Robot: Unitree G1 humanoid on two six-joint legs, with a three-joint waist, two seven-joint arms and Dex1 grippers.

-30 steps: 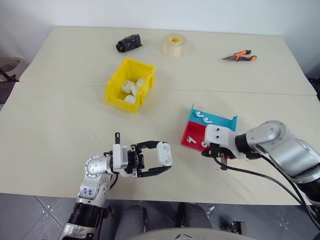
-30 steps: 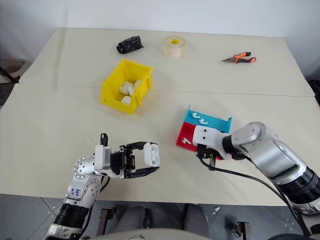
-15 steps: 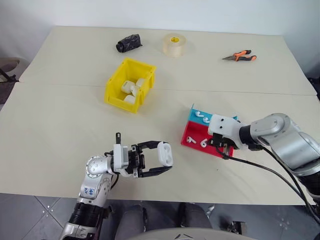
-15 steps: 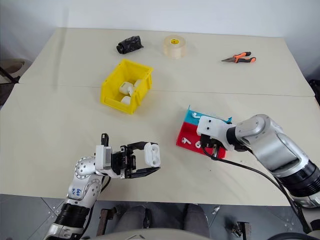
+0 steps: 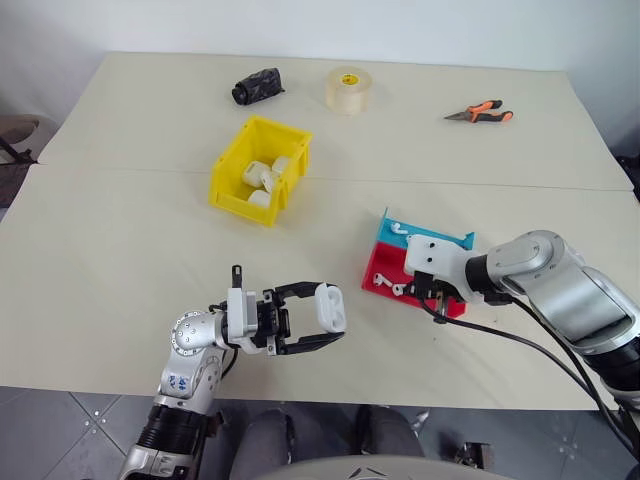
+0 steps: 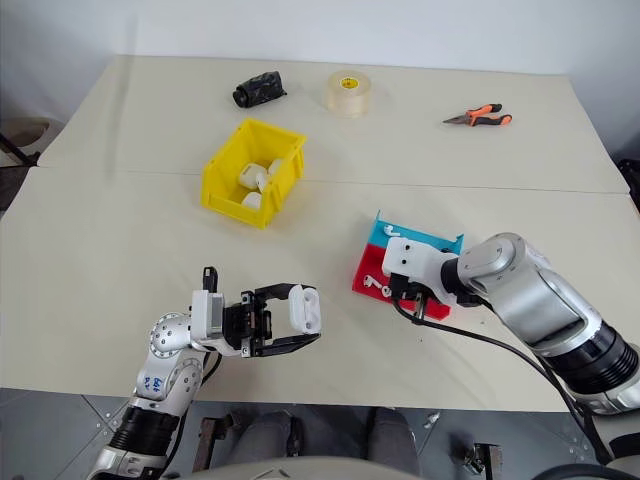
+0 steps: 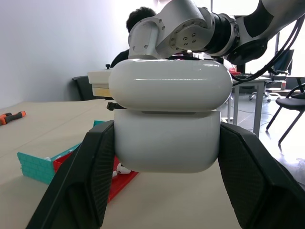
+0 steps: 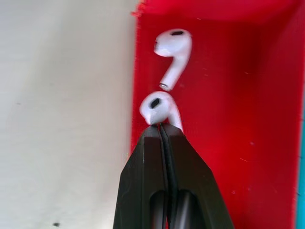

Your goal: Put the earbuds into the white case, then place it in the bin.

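Right wrist view shows the right claw [image 8: 164,129] shut and empty at one earbud's stem over the red floor of the tray [image 8: 228,95], bulb out past the tips, long axis in line with the fingers; a second earbud [image 8: 172,55] lies loose just beyond. Lift straight and slowly so the stem cannot slip. The left claw [image 5: 318,325] clamps the white case [image 5: 329,306] above the counter [image 5: 120,250], lid open, long axis across the fingers.

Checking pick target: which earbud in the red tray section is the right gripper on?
The earbud at the right gripper tips, not yet held; the other earbud lies free beyond it.
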